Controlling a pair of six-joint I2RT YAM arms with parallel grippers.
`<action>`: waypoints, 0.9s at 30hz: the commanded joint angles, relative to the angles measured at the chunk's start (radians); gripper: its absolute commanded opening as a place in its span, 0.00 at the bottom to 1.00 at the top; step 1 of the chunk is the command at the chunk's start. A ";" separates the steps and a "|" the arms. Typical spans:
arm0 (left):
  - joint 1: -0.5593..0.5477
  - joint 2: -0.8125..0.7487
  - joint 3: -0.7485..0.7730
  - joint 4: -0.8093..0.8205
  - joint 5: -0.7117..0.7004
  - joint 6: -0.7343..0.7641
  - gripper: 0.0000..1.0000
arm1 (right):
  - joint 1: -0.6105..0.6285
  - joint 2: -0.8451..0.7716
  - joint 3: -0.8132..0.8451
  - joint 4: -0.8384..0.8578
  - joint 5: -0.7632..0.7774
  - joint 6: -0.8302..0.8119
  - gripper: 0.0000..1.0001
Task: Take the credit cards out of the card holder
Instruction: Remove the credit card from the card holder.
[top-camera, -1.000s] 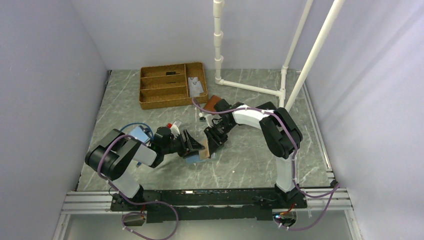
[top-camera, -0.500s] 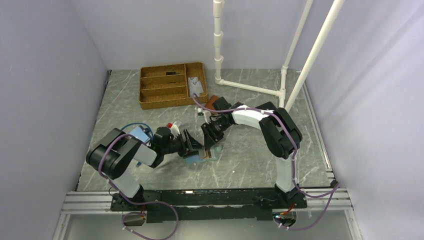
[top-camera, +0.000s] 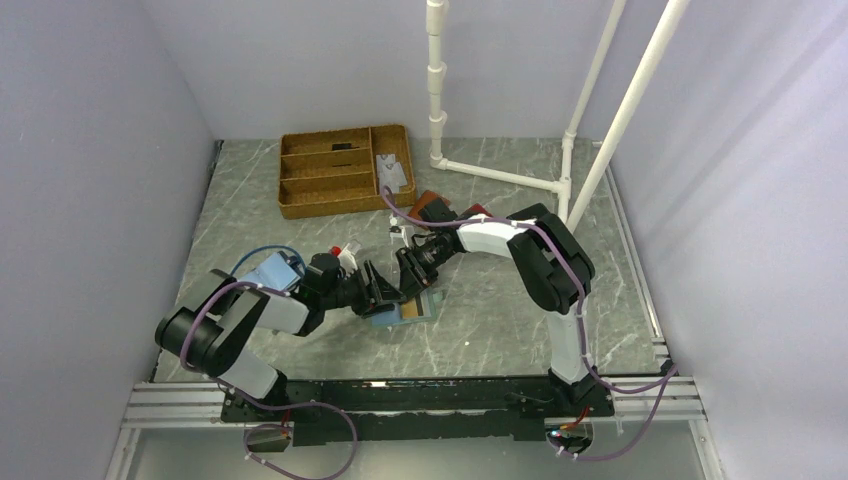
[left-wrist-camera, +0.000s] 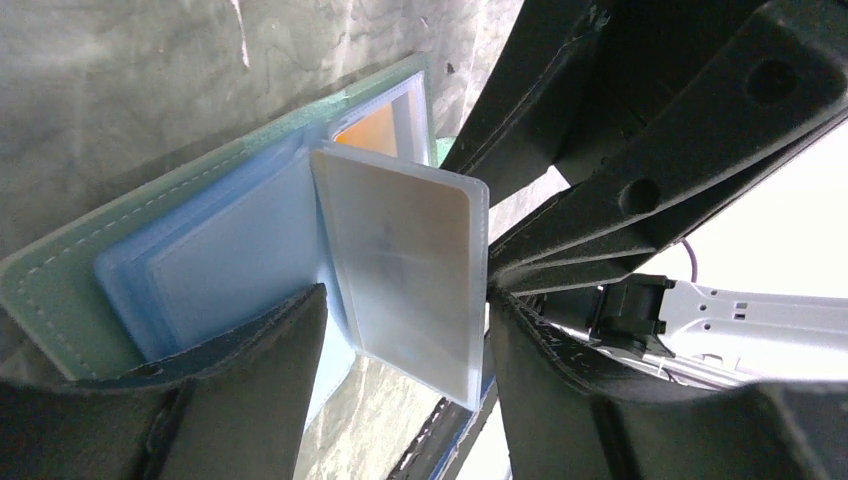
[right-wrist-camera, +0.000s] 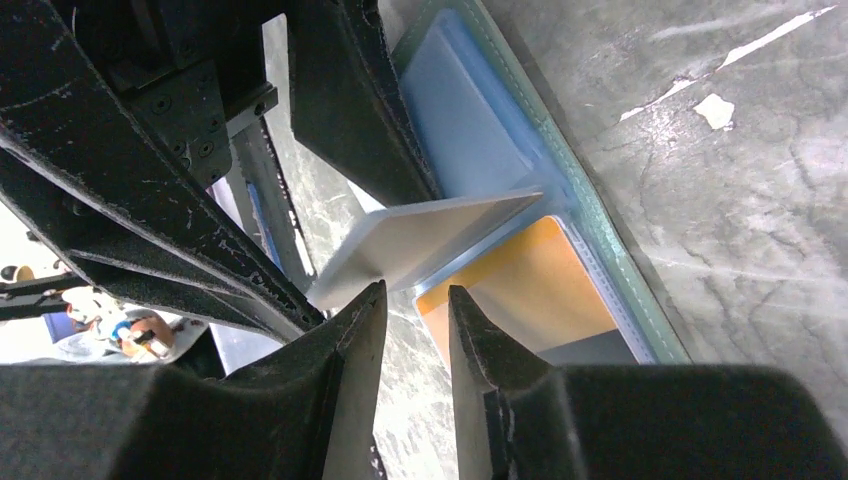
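The card holder (left-wrist-camera: 120, 270) lies open on the table, light blue with a greenish edge, and shows in the top view (top-camera: 392, 318). A clear plastic page (left-wrist-camera: 400, 260) stands tilted up out of it, also seen in the right wrist view (right-wrist-camera: 420, 240). An orange credit card (right-wrist-camera: 520, 285) sits in a pocket (left-wrist-camera: 365, 135). My left gripper (left-wrist-camera: 405, 300) is open, one finger (left-wrist-camera: 250, 400) on the blue page, the raised page between the fingers. My right gripper (right-wrist-camera: 415, 295) is narrowly open and empty, its tips at the raised page's lower edge. Both grippers meet over the holder: left (top-camera: 385, 290), right (top-camera: 412, 272).
A wicker tray (top-camera: 300, 185) stands at the back with cards (top-camera: 393, 172) in its right compartment. A brown wallet (top-camera: 428, 205) and a red one (top-camera: 470, 210) lie behind the right arm. A flat blue piece with a cable (top-camera: 275, 268) lies left. White pipes (top-camera: 500, 175) stand at the back right.
My right gripper has moved left and closer to the left gripper over the holder. The left arm's elbow has swung out and down to the left.
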 joint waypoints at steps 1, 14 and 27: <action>0.002 -0.025 -0.005 -0.113 -0.066 0.042 0.65 | 0.005 -0.002 0.035 0.070 -0.102 0.045 0.33; 0.022 -0.062 0.008 -0.205 -0.093 0.061 0.44 | -0.052 -0.004 0.069 0.058 -0.041 0.045 0.31; 0.060 -0.148 -0.058 -0.130 -0.064 0.053 0.00 | -0.078 -0.004 0.069 0.023 -0.204 -0.022 0.39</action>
